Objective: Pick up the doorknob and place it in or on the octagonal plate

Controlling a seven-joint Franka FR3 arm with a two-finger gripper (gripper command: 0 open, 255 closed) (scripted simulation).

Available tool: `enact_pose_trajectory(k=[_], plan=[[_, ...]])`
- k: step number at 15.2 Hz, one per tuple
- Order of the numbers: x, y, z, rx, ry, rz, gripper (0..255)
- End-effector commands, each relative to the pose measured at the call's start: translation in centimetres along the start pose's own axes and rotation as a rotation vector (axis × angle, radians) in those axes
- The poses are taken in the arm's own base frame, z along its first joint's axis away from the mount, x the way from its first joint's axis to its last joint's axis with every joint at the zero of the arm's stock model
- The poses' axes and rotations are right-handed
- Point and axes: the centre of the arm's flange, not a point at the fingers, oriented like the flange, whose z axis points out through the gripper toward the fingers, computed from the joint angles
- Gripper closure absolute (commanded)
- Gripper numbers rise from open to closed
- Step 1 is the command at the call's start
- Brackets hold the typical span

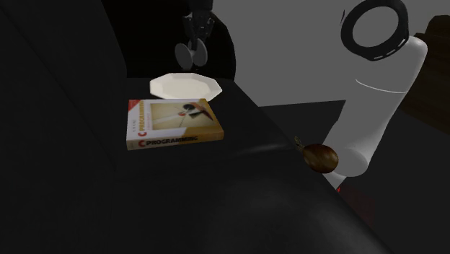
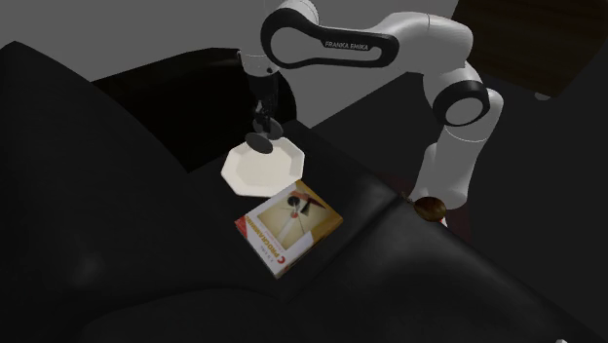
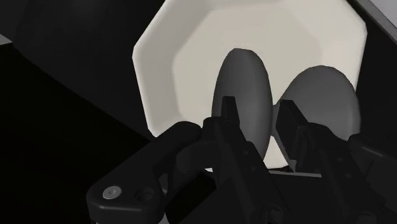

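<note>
The all-black two-finger gripper [image 3: 259, 118] has its fingers closed on one lobe of the grey two-lobed doorknob [image 3: 245, 76]. It hangs directly above the white octagonal plate [image 3: 178, 63], so releasing should land it there.

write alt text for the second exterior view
A white robot arm holds a grey doorknob in its black gripper over a white octagonal plate on a dark surface. A book lies beside the plate, and a brown rounded object sits near the arm's base.
</note>
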Motion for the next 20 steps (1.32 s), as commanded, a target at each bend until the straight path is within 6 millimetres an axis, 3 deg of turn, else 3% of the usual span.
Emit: enact_pose_trajectory(k=[1,16,20], plan=[[1.0,-0.1,0.7,0.001,0.001,0.001,255],[1.1,0.4,8.4,0.001,0.001,0.001,255],[1.1,0.4,8.4,0.001,0.001,0.001,255]])
